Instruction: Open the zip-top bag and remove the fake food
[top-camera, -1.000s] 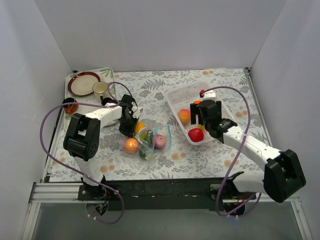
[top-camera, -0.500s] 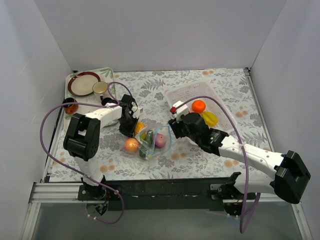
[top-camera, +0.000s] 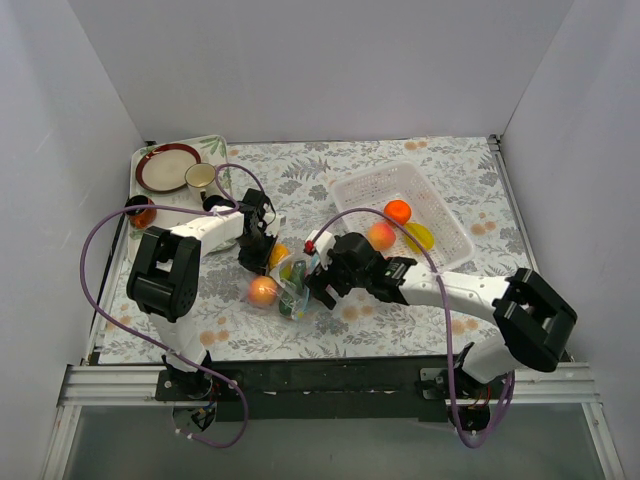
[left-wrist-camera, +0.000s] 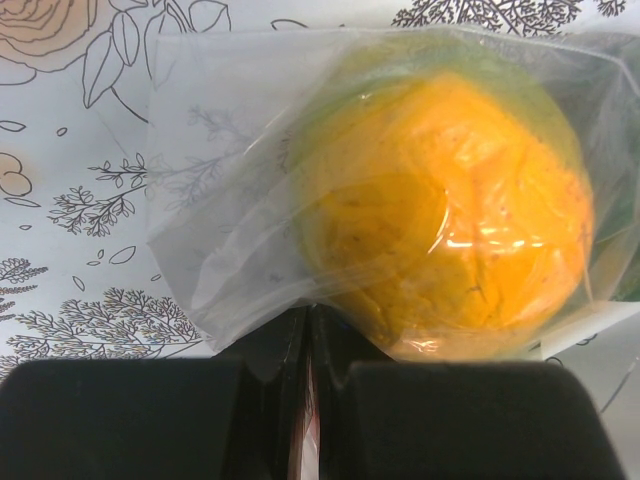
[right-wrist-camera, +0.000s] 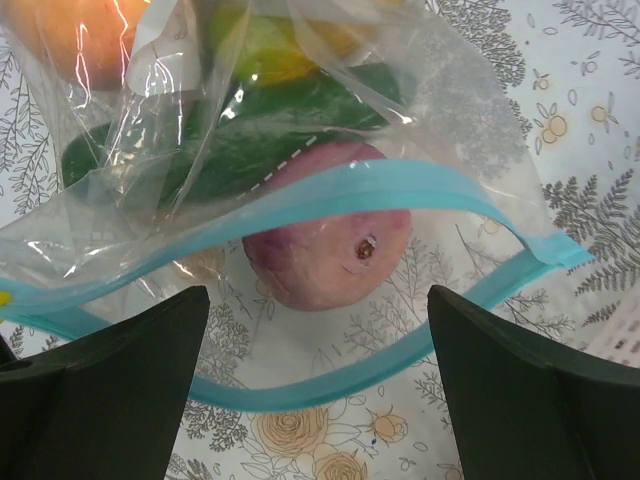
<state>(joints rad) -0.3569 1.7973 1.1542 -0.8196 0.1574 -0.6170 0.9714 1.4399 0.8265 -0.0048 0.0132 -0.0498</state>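
1. Top external view: the bag (top-camera: 298, 292) lies mid-table (top-camera: 450, 160) between the two arms. Its blue-edged mouth faces right and already gapes, so we judge the opening step done.
2. Four pieces of toy food (top-camera: 398, 211) sit in the white basket (top-camera: 372, 183) well to the right, which we count as removed.
3. The left gripper (left-wrist-camera: 306, 345) is pinched shut on the bag's sealed end, just beside an orange fruit (left-wrist-camera: 450, 210) under the film.
4. The right gripper (right-wrist-camera: 315, 300) hangs at the mouth with its fingers spread wide and nothing between them.
5. Still inside are a purple-pink fruit (right-wrist-camera: 325, 250) at the blue lip, a green vegetable (right-wrist-camera: 250, 130) behind it, something yellow, and the orange one.
6. A peach-coloured piece (top-camera: 263, 291) touches the bag's left side, and we cannot tell whether plastic covers it.
7. By our count, roughly half remains to be taken out.
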